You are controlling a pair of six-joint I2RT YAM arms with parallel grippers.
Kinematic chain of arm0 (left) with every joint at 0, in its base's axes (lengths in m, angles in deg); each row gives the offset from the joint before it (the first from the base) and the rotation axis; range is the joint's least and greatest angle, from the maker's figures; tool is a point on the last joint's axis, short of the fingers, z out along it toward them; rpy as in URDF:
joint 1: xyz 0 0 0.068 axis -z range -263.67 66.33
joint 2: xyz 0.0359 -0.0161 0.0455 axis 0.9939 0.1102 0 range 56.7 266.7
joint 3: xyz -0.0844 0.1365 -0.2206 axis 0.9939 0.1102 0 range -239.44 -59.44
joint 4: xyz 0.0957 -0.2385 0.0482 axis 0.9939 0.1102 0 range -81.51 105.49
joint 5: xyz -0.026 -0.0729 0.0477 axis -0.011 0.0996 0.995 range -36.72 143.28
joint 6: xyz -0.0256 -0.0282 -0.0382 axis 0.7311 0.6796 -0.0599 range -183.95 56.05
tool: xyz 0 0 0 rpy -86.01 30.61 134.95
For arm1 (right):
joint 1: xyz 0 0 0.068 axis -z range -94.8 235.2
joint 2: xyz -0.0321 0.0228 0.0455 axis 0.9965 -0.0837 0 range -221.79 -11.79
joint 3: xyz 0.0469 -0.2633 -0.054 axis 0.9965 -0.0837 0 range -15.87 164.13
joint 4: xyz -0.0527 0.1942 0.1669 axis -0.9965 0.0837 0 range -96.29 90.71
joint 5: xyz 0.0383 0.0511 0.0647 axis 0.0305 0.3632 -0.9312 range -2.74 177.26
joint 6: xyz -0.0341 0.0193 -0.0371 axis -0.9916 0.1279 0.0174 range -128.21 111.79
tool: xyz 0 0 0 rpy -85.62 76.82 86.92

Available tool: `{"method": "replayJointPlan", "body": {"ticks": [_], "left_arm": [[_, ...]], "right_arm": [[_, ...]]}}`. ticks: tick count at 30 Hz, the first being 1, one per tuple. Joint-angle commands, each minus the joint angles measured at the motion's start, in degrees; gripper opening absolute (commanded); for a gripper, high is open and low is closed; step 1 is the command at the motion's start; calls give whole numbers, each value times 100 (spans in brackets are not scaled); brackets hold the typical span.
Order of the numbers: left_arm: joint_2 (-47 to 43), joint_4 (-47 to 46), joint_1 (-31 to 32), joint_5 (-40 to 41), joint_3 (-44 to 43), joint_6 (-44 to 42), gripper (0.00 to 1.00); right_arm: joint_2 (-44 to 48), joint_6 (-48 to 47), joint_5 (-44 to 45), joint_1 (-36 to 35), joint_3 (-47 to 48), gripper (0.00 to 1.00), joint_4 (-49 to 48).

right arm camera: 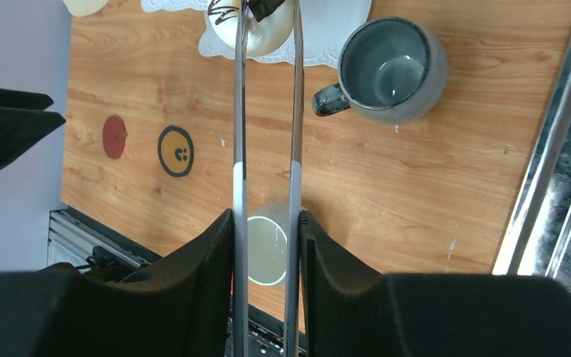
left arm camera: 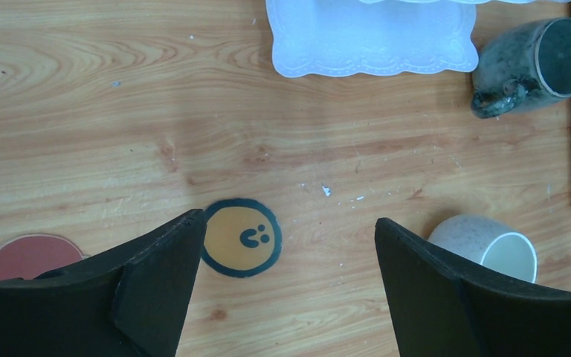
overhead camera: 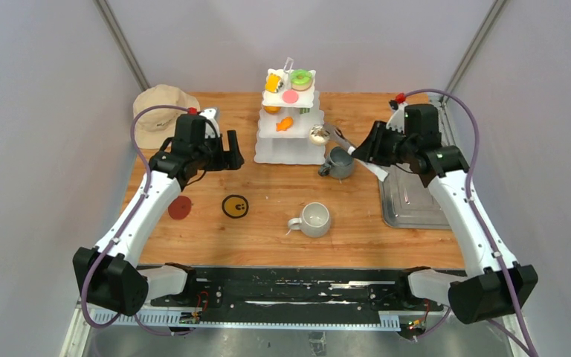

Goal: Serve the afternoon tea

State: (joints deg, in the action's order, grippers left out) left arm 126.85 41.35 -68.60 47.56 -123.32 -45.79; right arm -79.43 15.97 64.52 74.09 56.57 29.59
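The white three-tier stand (overhead camera: 279,152) at the back centre carries a yellow piece (overhead camera: 273,82), a green-pink donut (overhead camera: 301,78), a pink piece (overhead camera: 291,96) and an orange fish (overhead camera: 285,123). My right gripper (right arm camera: 268,223) is shut on metal tongs (right arm camera: 296,111). Their tips pinch a cream pastry (right arm camera: 256,30) over the corner of the stand's bottom tier (right arm camera: 327,30). A dark grey mug (overhead camera: 339,163) stands just beside the tongs. A light grey mug (overhead camera: 315,219) sits nearer the front. My left gripper (left arm camera: 290,230) hangs open and empty above the wood, left of the stand.
A beige hat (overhead camera: 160,111) lies at the back left. A steel tray (overhead camera: 413,201) sits along the right edge under my right arm. A yellow round sticker (overhead camera: 235,206) and a red one (overhead camera: 180,207) lie flat on the table's left half.
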Motion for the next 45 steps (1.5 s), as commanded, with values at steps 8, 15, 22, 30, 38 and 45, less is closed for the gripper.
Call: {"method": "replayJointPlan", "body": {"ticks": [8,15,22,30,38,45], "left_arm": [[-297,13,-189,55,-154,-1,88],[-282,36,-189,-5,-162,34,89],[-250,13,-190,-16,-102,38,89],[-237,35,-189,-52,-96,12,88],[-211,58,-193,-35,-96,2,88],[-196,36,-189,-57,-73,12,88]], "right_arm": [[-845,-88,339,-623,787,1,-573],[-1283,11,568,-770,1124,1,-682],[-1551,162,627,-810,1203,1,-1001],[-1996,209,740,-959,1436,16,-1059],[-2034,175,814,-1024,1529,46,-976],[-1638,133,1126,-1020,1445,41,-959]]}}
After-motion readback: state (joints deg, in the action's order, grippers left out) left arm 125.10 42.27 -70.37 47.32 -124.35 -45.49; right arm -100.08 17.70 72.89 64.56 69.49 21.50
